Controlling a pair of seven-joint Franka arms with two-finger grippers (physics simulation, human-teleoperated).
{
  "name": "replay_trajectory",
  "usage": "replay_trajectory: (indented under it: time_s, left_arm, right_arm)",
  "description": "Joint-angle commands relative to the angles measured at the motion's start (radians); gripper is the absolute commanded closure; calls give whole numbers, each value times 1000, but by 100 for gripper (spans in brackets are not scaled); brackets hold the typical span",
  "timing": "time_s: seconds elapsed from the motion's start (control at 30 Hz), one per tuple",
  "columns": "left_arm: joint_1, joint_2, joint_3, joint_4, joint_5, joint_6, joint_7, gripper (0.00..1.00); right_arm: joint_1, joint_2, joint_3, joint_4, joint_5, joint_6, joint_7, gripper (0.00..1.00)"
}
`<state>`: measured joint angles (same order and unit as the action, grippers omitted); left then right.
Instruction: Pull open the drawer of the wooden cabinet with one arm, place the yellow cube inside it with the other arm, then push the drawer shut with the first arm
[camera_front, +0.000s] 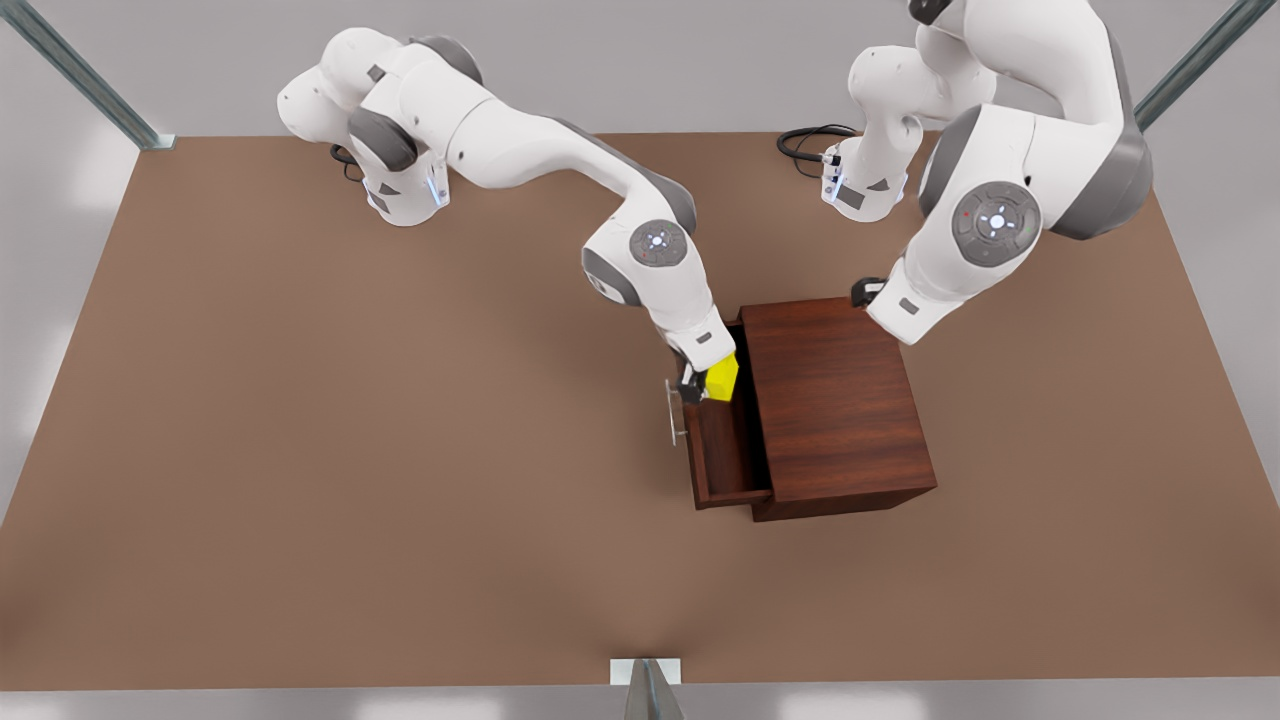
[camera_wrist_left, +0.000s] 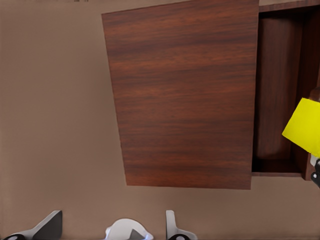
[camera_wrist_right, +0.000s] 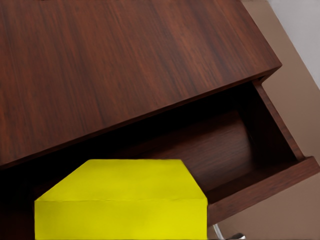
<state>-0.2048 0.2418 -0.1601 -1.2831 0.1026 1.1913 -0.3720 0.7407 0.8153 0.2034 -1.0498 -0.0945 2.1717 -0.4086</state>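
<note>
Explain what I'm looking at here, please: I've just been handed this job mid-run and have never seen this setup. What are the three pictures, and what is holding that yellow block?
These are two white robot arms on a brown table. The front view looks down on the whole scene; the other two pictures come from cameras on each arm's wrist.

On the table stands a wooden cabinet with its drawer pulled open toward the front view's left; a thin silver handle sits on the drawer's front.

The right tool, on the arm at the front view's left, holds the yellow cube over the open drawer. Its wrist view looks past the cube into the drawer.

The left tool, on the arm at the front view's right, waits behind the cabinet, fingers apart, holding nothing.
</note>
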Motion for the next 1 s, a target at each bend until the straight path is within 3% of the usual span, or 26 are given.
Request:
replay_trajectory:
  time_s: [0.0,0.47,0.5,0.53,0.57,0.8,0.83,0.87,0.9,0.93,0.97]
  left_arm:
    - [22,1,1,1,0,4,214,0]
    - [22,4,-1,4,3,2,215,0]
    - [22,4,-1,4,5,2,215,0]
    - [22,4,-1,4,5,4,215,0]
    - [22,4,-1,4,5,4,215,0]
    - [16,4,-2,5,3,-1,209,0]
    - [13,4,-6,5,3,-1,205,0]
    - [10,4,-9,5,-3,1,170,0]
    - [-21,5,-10,5,-26,1,82,26]
    - [-59,8,-10,5,-72,-1,-93,69]
    - [-70,17,-12,5,-112,4,-198,79]
  right_arm:
    - [8,13,8,1,-25,123,-216,58]
    - [-17,27,10,-32,-10,143,-250,57]
    - [-15,27,10,-30,-10,143,-245,52]
    - [-6,27,10,-29,1,143,-240,39]
    - [2,31,10,-33,7,148,-236,0]
    - [-20,13,10,-39,16,139,-242,0]
    - [-32,-34,10,-45,25,57,-242,0]
    - [-66,-117,1,-50,59,-154,-196,0]
    - [-150,-160,-6,-47,61,-392,-87,0]
    - [-242,-197,-6,-47,55,-631,103,0]
    - [-305,-212,-10,-47,36,-757,201,0]
